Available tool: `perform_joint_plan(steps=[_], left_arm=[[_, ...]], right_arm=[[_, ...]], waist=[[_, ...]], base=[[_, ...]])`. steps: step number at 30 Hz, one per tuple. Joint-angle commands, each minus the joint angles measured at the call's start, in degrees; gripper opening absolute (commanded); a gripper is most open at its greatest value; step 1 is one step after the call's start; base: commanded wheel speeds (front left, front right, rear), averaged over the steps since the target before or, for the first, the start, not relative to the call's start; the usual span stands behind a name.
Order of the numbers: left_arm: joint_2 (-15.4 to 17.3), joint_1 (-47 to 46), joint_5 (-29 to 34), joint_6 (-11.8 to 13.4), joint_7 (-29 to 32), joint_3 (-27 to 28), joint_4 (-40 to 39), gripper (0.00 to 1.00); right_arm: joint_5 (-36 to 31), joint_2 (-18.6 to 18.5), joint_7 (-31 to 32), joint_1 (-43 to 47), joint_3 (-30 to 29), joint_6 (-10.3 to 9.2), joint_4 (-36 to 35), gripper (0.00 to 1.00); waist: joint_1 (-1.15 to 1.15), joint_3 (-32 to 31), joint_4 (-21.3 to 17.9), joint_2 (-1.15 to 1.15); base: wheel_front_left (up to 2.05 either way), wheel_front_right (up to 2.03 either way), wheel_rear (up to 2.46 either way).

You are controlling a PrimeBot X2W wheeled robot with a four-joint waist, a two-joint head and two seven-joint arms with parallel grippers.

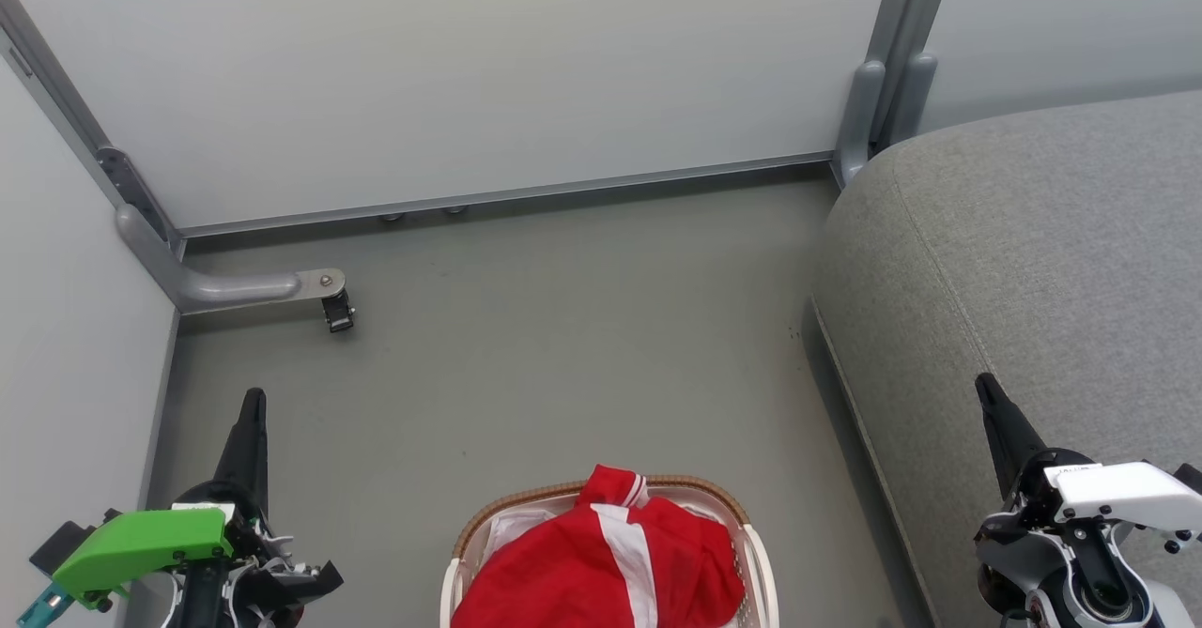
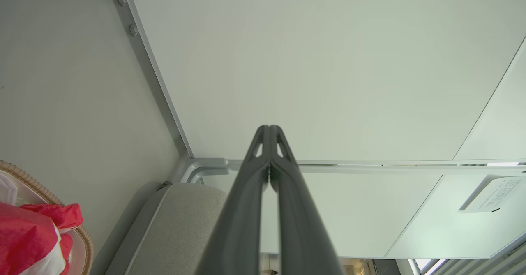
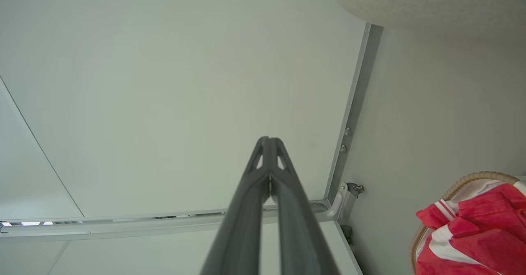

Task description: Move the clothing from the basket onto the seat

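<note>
The clothing point(image 1: 601, 562) lies heaped in the basket point(image 1: 716, 493) at the bottom centre of the head view. It is bright red cloth with a broad white stripe, and a striped collar pokes up over the far rim. It looks soft, light and limp, so it should crumple under a pinch, drape and trail when lifted, and cannot break. A raised fold near the collar or the crest of the mound seems the best place to take hold, pinching deep enough that the fabric does not slip free. A white sheet point(image 1: 512, 525) shows under it at the left and could be caught in the same pinch.

The basket is oval, cream perforated plastic with a brown woven-look rim, and stands on smooth grey-green floor point(image 1: 563, 346). The seat point(image 1: 1033, 252) fills the right of the frame: coarse grey upholstery with a rounded corner and a stitched seam, just beside the basket. Pale matte wall panels point(image 1: 470, 74) in metal framing close off the top.

The left gripper point(image 1: 253, 398) at lower left and the right gripper point(image 1: 984, 384) at lower right both have their dark tapered fingers pressed together, holding nothing, well apart from the garment.
</note>
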Motion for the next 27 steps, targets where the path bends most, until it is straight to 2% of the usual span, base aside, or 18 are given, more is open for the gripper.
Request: perform_joint_plan(steps=[1, 5, 6, 16, 27], left_arm=[[0.34, -0.58, 0.42, -0.21, -0.15, 0.0, -0.09, 0.0], [0.34, -0.58, 0.42, -0.21, -0.15, -0.01, -0.09, 0.0], [0.0, -0.01, 0.0, 0.0, -0.01, 0.0, 0.0, 1.0], [0.98, 0.28, 2.93, 0.02, -2.18, -1.3, 1.4, 1.0], [1.88, -0.12, 16.67, -0.01, -5.14, -1.42, 2.04, 1.0]], right_arm=[[-0.2, -0.16, 0.17, 0.61, -0.17, 0.02, -0.2, 0.0], [-0.19, -0.15, 0.16, 0.61, -0.17, 0.02, -0.19, 0.0], [-0.02, 0.0, 0.07, -0.01, -0.01, 0.0, -0.02, 1.0], [-3.15, -0.34, -2.13, -0.23, 2.01, 0.0, 0.55, 1.0], [-17.44, -1.09, -5.06, -1.2, 4.56, 0.0, 0.16, 1.0]], waist=[[0.0, 0.0, 0.0, 0.0], [0.0, 0.0, 0.0, 0.0], [0.0, 0.0, 0.0, 0.0], [0.0, 0.12, 0.03, 0.0], [0.0, 0.31, 0.14, 0.0]], base=[[0.0, 0.0, 0.0], [0.0, 0.0, 0.0], [0.0, 0.0, 0.0], [0.0, 0.0, 0.0], [0.0, 0.0, 0.0]])
